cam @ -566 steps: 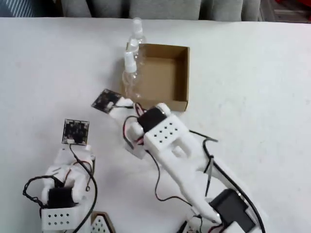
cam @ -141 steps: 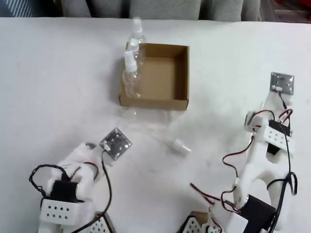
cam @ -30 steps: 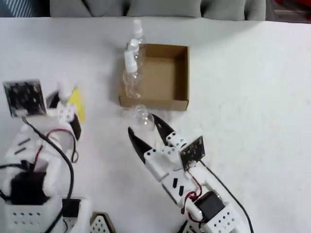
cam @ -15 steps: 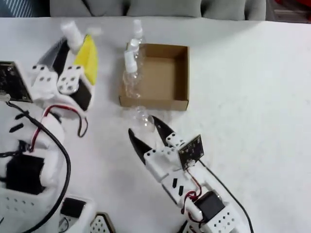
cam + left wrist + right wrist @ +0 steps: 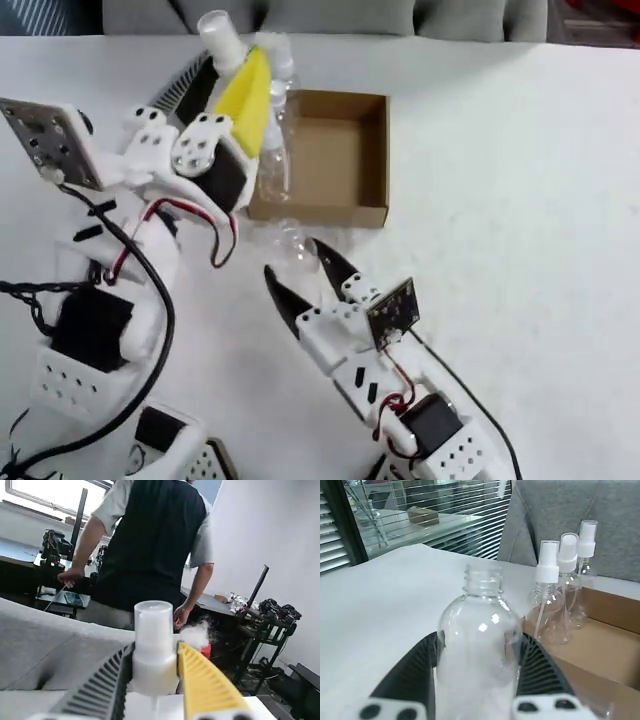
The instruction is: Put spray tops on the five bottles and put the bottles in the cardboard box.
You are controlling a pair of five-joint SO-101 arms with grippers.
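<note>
Left pincer [image 5: 155, 655]: closed on a spray top [image 5: 153, 625], held high over the cardboard box's [image 5: 318, 212] left wall, likely for fitting.
Right pincer [image 5: 479, 640]: clamped round the uncapped bottle [image 5: 481, 610], upright on the table [image 5: 520, 200] just near the box, probably steadying it.
Capped bottles [image 5: 568, 580]: 3, at the box's left side.

Left gripper [image 5: 234, 55]: low at the table's near left edge 4.7 s ago; a second ago raised at the left side; since then swung away and rightward, now above the capped bottles [image 5: 274, 170] at the left wall of the cardboard box [image 5: 384, 150], spray top [image 5: 218, 28] pinched between its fingers; loose top seen on the table 4.7 s ago gone from there; right gripper [image 5: 293, 257]: off at the right side 4.7 s ago, now before the box front, clamped round the open bottle [image 5: 288, 237].
</note>
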